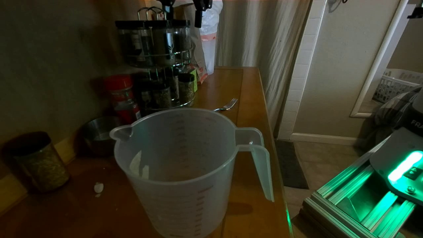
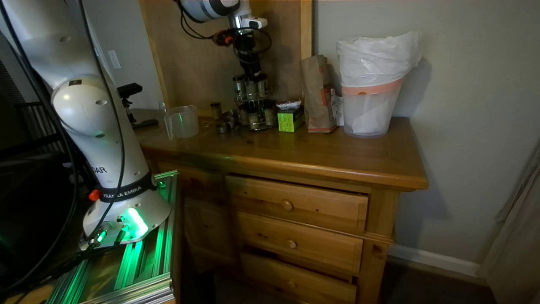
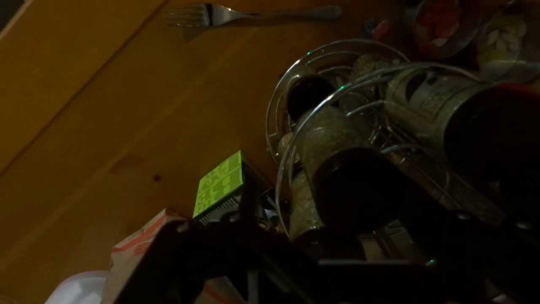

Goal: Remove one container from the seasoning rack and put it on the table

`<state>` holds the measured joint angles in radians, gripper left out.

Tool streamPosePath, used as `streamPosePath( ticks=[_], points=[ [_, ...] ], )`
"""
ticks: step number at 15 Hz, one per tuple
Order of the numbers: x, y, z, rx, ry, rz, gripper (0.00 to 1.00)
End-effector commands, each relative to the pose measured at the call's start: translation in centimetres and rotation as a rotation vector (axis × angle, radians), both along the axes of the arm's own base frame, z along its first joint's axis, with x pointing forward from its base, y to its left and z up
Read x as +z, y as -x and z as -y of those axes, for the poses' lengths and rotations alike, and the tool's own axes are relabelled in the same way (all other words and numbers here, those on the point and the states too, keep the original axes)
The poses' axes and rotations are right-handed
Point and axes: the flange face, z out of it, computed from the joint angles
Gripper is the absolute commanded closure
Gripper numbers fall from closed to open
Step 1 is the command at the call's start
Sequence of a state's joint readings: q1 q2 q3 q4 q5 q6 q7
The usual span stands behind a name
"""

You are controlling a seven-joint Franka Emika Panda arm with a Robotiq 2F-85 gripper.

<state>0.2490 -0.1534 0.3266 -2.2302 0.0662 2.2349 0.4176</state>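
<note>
Currently, the claw (image 1: 184, 20) is positioned over the upper tier of the seasoning rack (image 3: 342, 88), fingers spread, with no item visibly gripped. The probable target, a spice jar (image 3: 348, 169), is seated in that tier, lid uppermost. Relative to the claw it lies directly below, its lid showing in the gap between the fingers in the wrist view. Its long axis is roughly upright, close to the line of the claw; a descent along that axis, then closure across the lid, appears to be the required motion. Contact between fingers and lid cannot be confirmed: the wrist view is too dark. A single arm (image 2: 97, 131) serves the station, so no choice of side arises. Caution: a neighbouring jar (image 3: 434, 105) stands close by and could foul a finger.

Parts count, as visible. Claw: one. Seasoning rack: one. Rack jars (image 2: 254, 120): three per tier facing the camera in an exterior view; any behind are hidden. Measuring jug (image 1: 178, 198): one. Fork (image 3: 255, 16): one. Green box (image 2: 286, 122): one. Paper bag (image 2: 319, 101): one. Lined bin (image 2: 365, 112): one. Loose dark-lidded jar (image 1: 43, 162): one. Red-capped jar (image 1: 119, 84): at least one. Metal bowl (image 1: 99, 145): at least one. The rack and these loose items rest on the tabletop (image 2: 329, 154), the intended set-down surface for the target.
</note>
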Motion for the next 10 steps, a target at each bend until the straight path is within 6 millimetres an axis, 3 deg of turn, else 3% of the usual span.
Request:
streamPosePath(
  ticks=[1, 2, 3, 4, 7, 10],
  points=[
    [0.2, -0.4, -0.4, -0.022, 0.018, -0.03, 0.26],
    [0.1, -0.5, -0.4, -0.019, 0.017, -0.033, 0.34],
    [0.0, -0.5, -0.5, -0.017, 0.015, -0.037, 0.5],
    [0.0, -0.5, -0.5, -0.014, 0.013, -0.043, 0.52],
    [0.6, -0.2, -0.8, -0.001, 0.004, -0.046, 0.74],
    [3.0, 0.5, -1.1, 0.024, -0.016, -0.035, 0.75]
  ],
)
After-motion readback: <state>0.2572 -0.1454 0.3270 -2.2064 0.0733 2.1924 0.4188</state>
